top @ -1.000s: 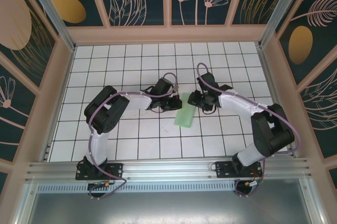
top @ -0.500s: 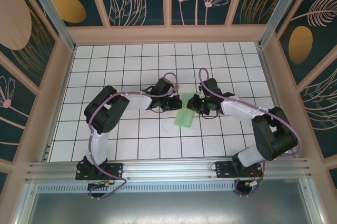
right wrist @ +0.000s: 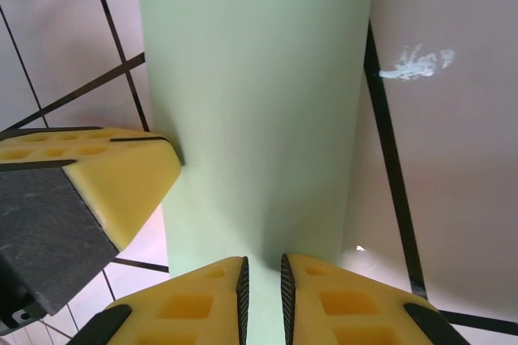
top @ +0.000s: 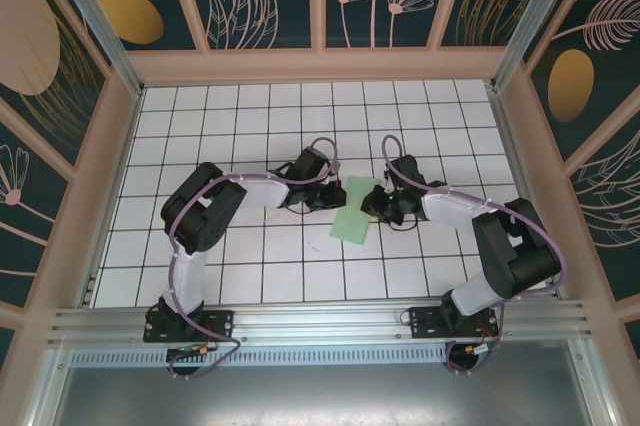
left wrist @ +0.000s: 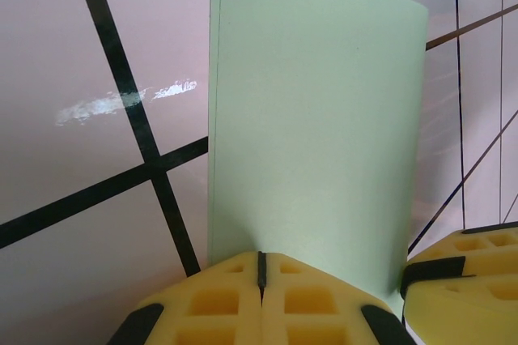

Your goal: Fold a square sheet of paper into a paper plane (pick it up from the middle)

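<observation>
The square sheet of paper (top: 350,224) is a pale green folded strip lying at an angle mid-table, its far end lifted (left wrist: 316,118) (right wrist: 251,102). My left gripper (top: 337,196) (left wrist: 261,253) is at the strip's left edge. Its yellow jaws are pressed tight together, and the paper runs out from their tips. My right gripper (top: 372,204) (right wrist: 263,258) comes in from the right, its tips low over the paper. A narrow slit stays between its ribbed pads, and green shows through it. One left finger (right wrist: 113,175) touches the strip's edge. A right finger (left wrist: 465,280) sits beside the sheet.
The table (top: 250,126) is white tile with black grid lines, boxed in by wooden walls (top: 320,64). An aluminium rail (top: 320,321) runs along the near edge by the arm bases. A white scuff (left wrist: 121,104) (right wrist: 413,64) marks a tile beside the paper.
The right gripper has shifted slightly toward the near side, dropped lower and narrowed its jaws to a slit. The sheet's far end now looks wider and raised. The left gripper has stayed put.
</observation>
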